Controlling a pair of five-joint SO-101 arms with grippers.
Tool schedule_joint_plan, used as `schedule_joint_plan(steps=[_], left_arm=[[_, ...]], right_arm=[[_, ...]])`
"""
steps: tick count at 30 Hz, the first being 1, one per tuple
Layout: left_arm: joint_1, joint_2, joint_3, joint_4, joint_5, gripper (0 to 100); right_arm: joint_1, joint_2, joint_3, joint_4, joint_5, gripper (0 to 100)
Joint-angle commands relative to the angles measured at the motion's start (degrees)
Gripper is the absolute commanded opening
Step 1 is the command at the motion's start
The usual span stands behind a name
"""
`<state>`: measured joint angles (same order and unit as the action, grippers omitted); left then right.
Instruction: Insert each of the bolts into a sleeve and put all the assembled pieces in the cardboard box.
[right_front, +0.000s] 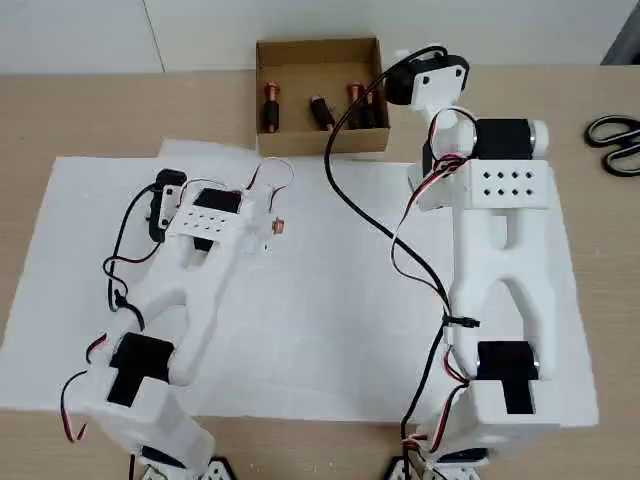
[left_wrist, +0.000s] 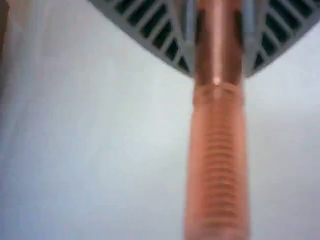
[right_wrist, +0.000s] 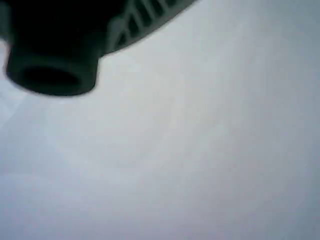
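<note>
In the left wrist view my left gripper (left_wrist: 218, 35) is shut on a copper bolt (left_wrist: 217, 165), whose threaded end points at the camera. From above, that bolt (right_front: 278, 226) shows at the left gripper (right_front: 268, 216), over the white sheet (right_front: 320, 330) left of centre. A black sleeve (right_wrist: 50, 65) hangs above the sheet in my right gripper (right_wrist: 75, 30), open end showing beside a grey ribbed finger (right_wrist: 145, 20). The right arm's wrist (right_front: 430, 175) sits right of the cardboard box (right_front: 320, 44), covering its gripper. Four assembled pieces (right_front: 321, 111) lie in the box.
The box stands at the table's back edge, just beyond the sheet. Black scissors (right_front: 615, 143) lie at the far right on the bare wood. Black cables (right_front: 380, 225) trail over the sheet between the two arms.
</note>
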<state>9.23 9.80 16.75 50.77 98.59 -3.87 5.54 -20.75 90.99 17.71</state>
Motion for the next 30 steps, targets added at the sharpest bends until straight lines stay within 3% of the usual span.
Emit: schedule_joint_plan(steps=[1, 6, 11, 13, 24, 30], left_arm=[[0.0, -0.5, -0.5, -1.1, 0.3, 1], [0.0, -0.5, -0.6, -0.9, -0.5, 1], [1.4, -0.5, -0.3, -0.2, -13.2, 1], [2.2, -0.5, -0.4, 0.2, -14.4, 2], [7.5, -0.5, 1.3, 0.1, -14.5, 34], [7.4, -0.8, 1.3, 0.1, -14.6, 39]], right_arm=[[-0.1, -0.6, -3.2, 0.1, -0.7, 0.3], [-0.1, -0.5, -3.2, 0.0, -0.7, 0.3], [-0.1, -0.3, -3.2, -0.1, -0.7, 0.3], [-0.1, -0.3, -3.2, -0.1, -0.7, 0.3], [-0.1, -0.2, -3.2, -0.1, -0.7, 0.3], [0.0, -0.2, -3.2, -0.2, -0.7, 0.3]])
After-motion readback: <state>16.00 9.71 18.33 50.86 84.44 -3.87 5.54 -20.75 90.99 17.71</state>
